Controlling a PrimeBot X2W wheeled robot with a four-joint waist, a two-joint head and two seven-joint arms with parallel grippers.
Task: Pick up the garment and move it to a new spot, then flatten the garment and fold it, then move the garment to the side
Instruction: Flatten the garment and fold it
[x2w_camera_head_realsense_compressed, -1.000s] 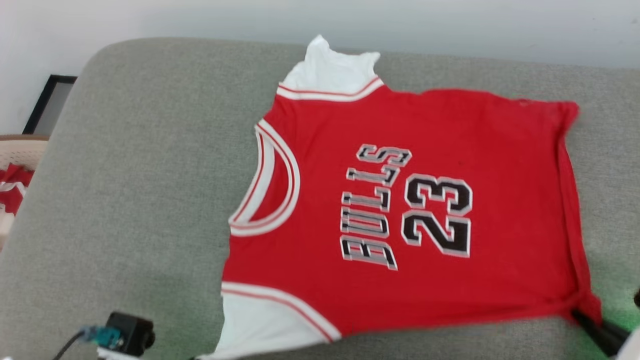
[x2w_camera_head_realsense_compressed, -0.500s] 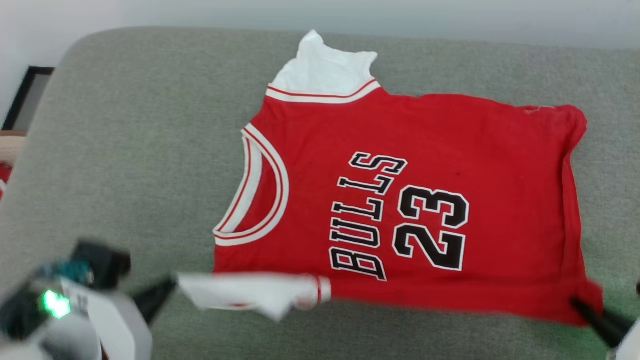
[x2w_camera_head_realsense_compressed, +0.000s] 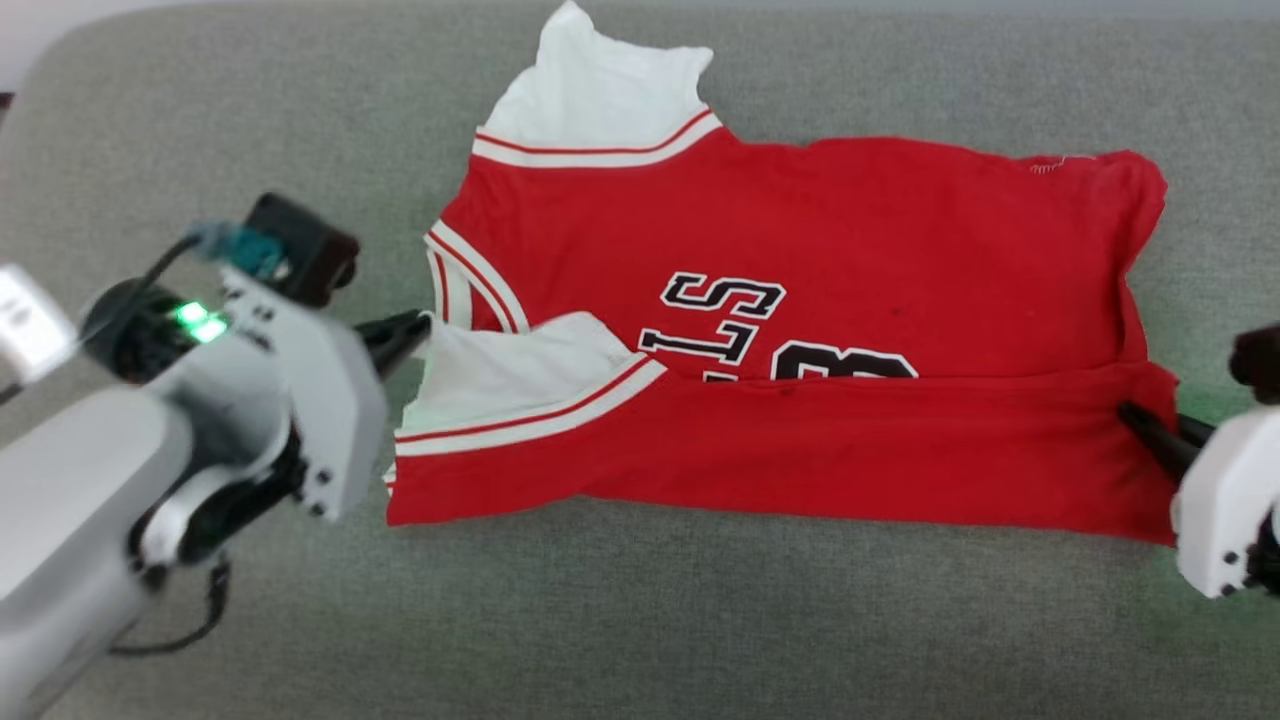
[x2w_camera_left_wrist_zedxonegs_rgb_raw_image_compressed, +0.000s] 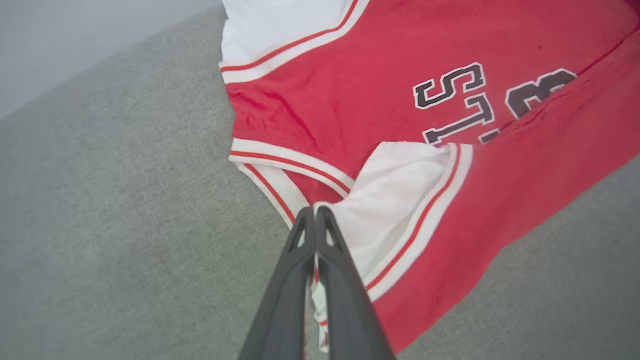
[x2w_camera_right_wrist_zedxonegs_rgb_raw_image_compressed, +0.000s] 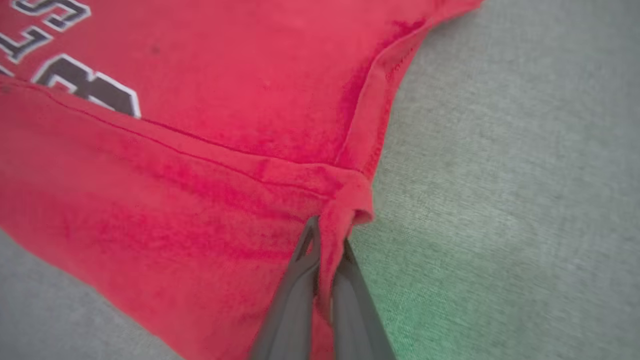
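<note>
Garment lies on grey upholstered surface, neck end toward robot's left, hem end toward its right. Near long edge is doubled over onto front side, so a red band covers lower part of chest lettering and number; "LS" and top of one digit show above fold line. At far side, white sleeve lies flat, w/ red-and-white trim along its base. Second white sleeve sits on top of folded band, just beside neck opening. L gripper: fingers pressed together, pinching cloth at corner of this second sleeve. Left wrist view shows a strip of white fabric w/ red trim between the two dark fingers, tips at junction of sleeve and neck trim. R gripper: fingers pressed together on hem corner of folded layer. Right wrist view shows red cloth bunched into a small pucker at fingertips and running down between them. Both pinch points sit approx. on fold's upper edge, at opposite ends of garment. Green light glows on L wrist; green tint falls on surface near R gripper.
</note>
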